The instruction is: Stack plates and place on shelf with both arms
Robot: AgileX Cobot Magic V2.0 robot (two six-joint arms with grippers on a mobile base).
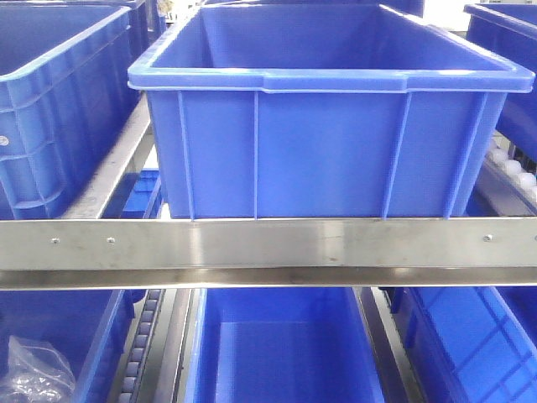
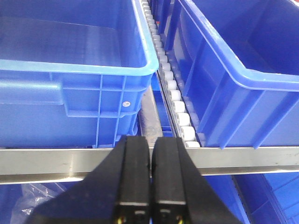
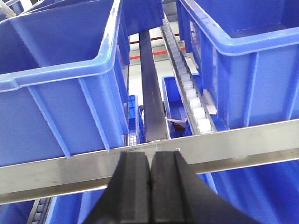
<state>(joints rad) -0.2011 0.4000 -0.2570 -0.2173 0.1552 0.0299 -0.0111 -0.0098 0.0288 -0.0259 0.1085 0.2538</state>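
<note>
From the front view, you have a blue crate (image 1: 50, 109) at far left, sitting on the upper level of a metal rack, and between it and the middle crate (image 1: 327, 126) runs a narrow gap with a steel side rail (image 1: 117, 164). The middle crate fills most of the view, its front wall pressed just behind the steel crossbar (image 1: 268, 252) that spans the whole width. At right another crate (image 1: 508, 75) stands beside a track of white rollers (image 1: 512, 168). Below the crossbar lies a lower crate (image 1: 281, 353), open and bare inside, with a clear plastic bag (image 1: 33, 374) in the bin to its left. No plates show in any view, so you cannot tell where they are.

Your left gripper (image 2: 150, 186) sits low and near in its wrist view, fingers pressed together with only a hairline seam between them, holding nothing. It points at the gap between two crates, where a roller track (image 2: 175, 100) runs away from you.

Your right gripper (image 3: 150, 186) is likewise closed tight and empty, just near of the crossbar (image 3: 224, 144). Ahead of it a dark steel rail (image 3: 152, 88) and a roller track (image 3: 191, 95) run between two crates; pale floor with red lines shows far beyond.
</note>
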